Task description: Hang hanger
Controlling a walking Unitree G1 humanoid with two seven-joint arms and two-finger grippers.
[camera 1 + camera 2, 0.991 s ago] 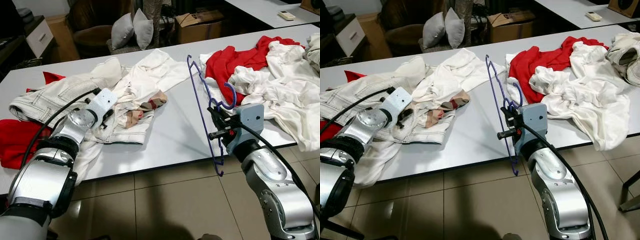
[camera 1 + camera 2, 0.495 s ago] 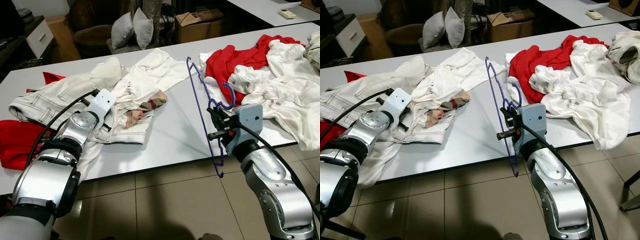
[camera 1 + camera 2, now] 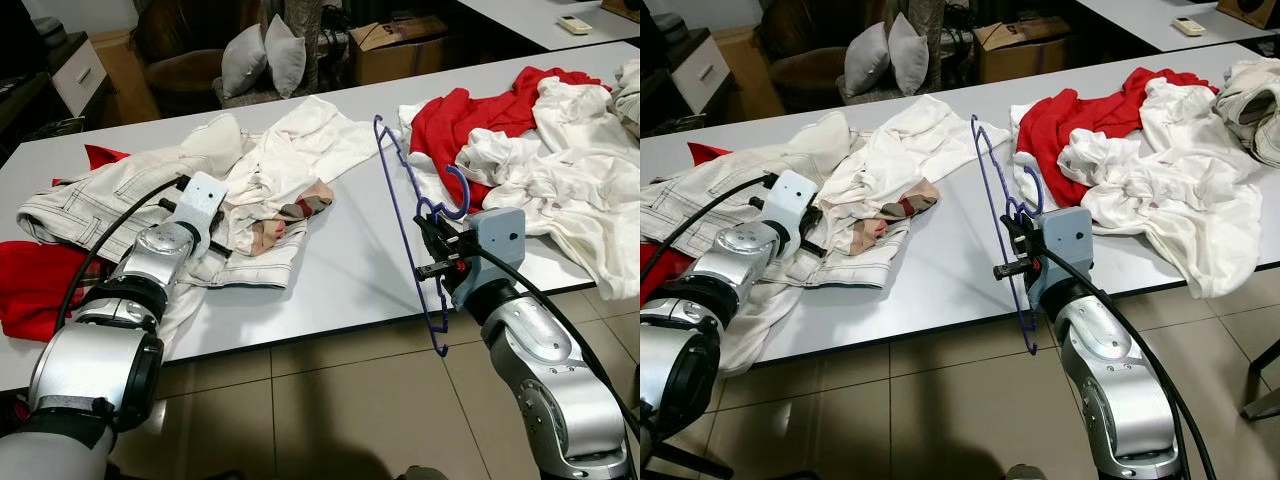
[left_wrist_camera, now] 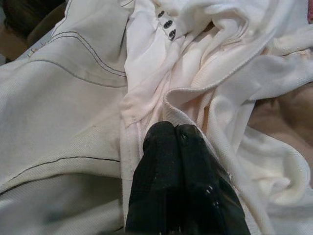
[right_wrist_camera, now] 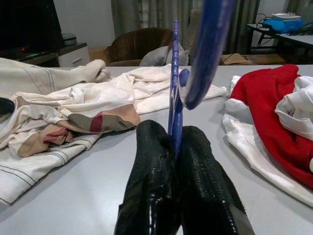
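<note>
A purple wire hanger (image 3: 400, 190) stands upright on edge over the near side of the white table (image 3: 340, 270), its hook (image 3: 458, 195) beside the red clothes. My right gripper (image 3: 432, 262) is shut on the hanger's thin wire; in the right wrist view the black fingers (image 5: 151, 166) pinch the purple wire (image 5: 174, 73). My left gripper (image 3: 215, 245) rests low on the heap of pale clothes at the left. There its fingers (image 4: 161, 147) are pressed together, tips against a fold of the white shirt (image 4: 205, 63).
A white shirt (image 3: 290, 165), a cream denim garment (image 3: 110, 190) and a red cloth (image 3: 30, 280) cover the table's left. Red and white clothes (image 3: 540, 150) pile up on its right. Behind the table stand cushions (image 3: 265, 55) and a cardboard box (image 3: 400, 45). Tiled floor (image 3: 330, 410) lies in front.
My left gripper has edged slightly farther onto the pale clothes. The right gripper and the hanger have stayed where they were.
</note>
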